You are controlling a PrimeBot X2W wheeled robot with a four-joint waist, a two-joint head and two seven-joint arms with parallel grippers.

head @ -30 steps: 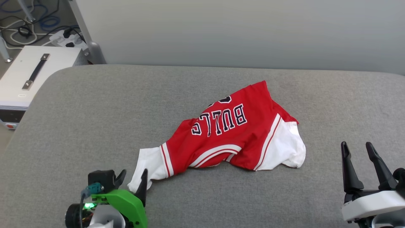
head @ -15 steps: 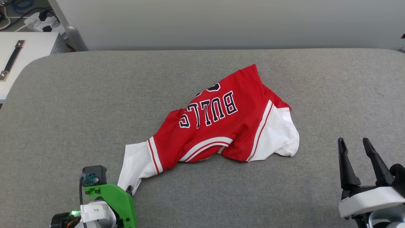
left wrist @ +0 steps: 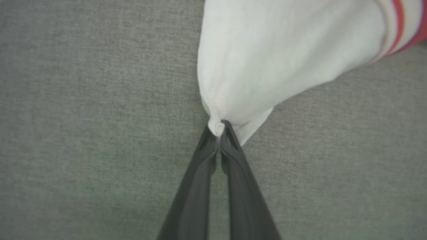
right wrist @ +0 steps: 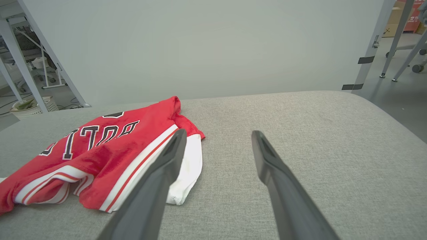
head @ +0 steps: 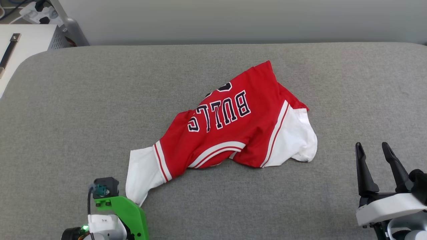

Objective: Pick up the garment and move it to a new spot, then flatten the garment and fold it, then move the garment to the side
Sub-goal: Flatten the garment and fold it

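The garment (head: 233,126), a red jersey with black "BULLS" lettering, lies crumpled in the middle of the grey padded surface. One white sleeve trails toward my left arm. In the left wrist view my left gripper (left wrist: 218,128) is shut on the bunched tip of that white sleeve (left wrist: 267,60), low over the surface. In the head view the green wrist mount (head: 123,213) covers those fingers. My right gripper (head: 372,148) stands open at the lower right, apart from the garment's other white sleeve (right wrist: 186,170). Nothing is between its fingers (right wrist: 170,156).
The grey padded surface (head: 83,100) spreads wide around the garment, with a pale wall behind. Off its far left corner stand a white case with a dark handle (head: 20,46), a metal post (head: 71,31) and a power strip (head: 33,10). Frame legs (right wrist: 370,50) rise beyond the right end.
My left fingers, open around the sleeve tip a second ago, have closed on it. The head camera has shifted, so the whole scene sits differently. The right gripper has stayed open.
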